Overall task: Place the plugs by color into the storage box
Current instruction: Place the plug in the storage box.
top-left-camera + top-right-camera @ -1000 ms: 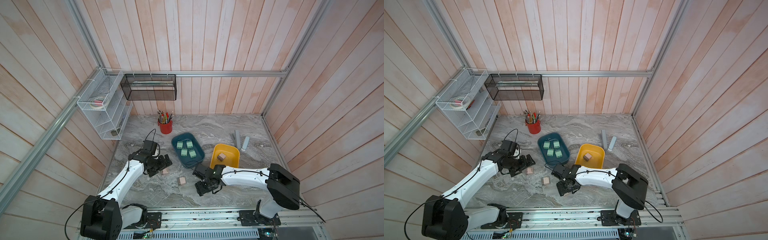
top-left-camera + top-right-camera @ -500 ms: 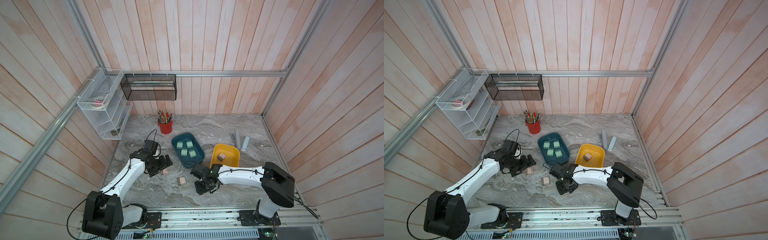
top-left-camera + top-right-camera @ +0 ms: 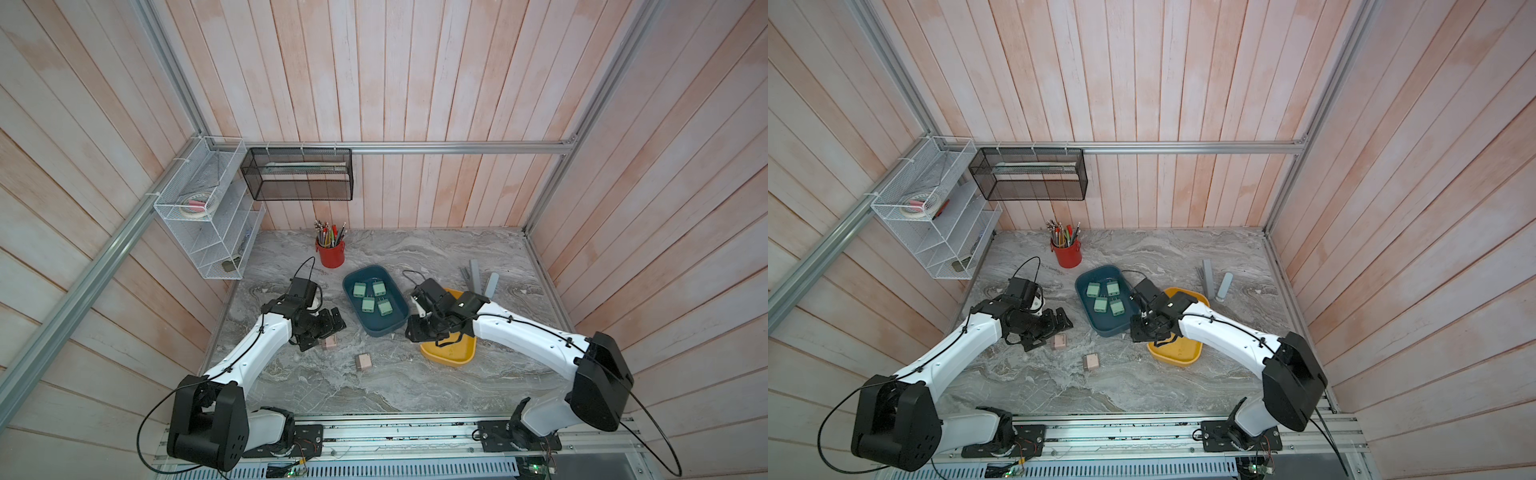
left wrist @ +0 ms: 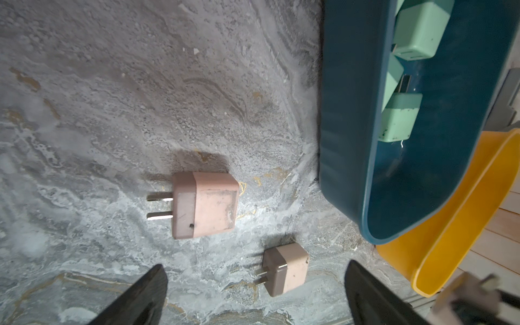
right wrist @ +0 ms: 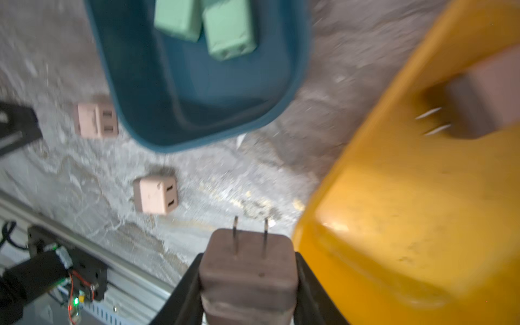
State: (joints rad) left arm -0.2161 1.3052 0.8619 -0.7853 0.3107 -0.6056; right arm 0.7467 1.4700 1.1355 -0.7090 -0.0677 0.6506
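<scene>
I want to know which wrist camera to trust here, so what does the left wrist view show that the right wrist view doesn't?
Only the left wrist: the left tool seen open, and the prongs on the two loose plugs. Only the right wrist: a pink plug lying in the yellow tray, and a clear look at the right tool shut on the held plug. Both: the loose plugs, both trays, and green plugs in the blue tray.
</scene>
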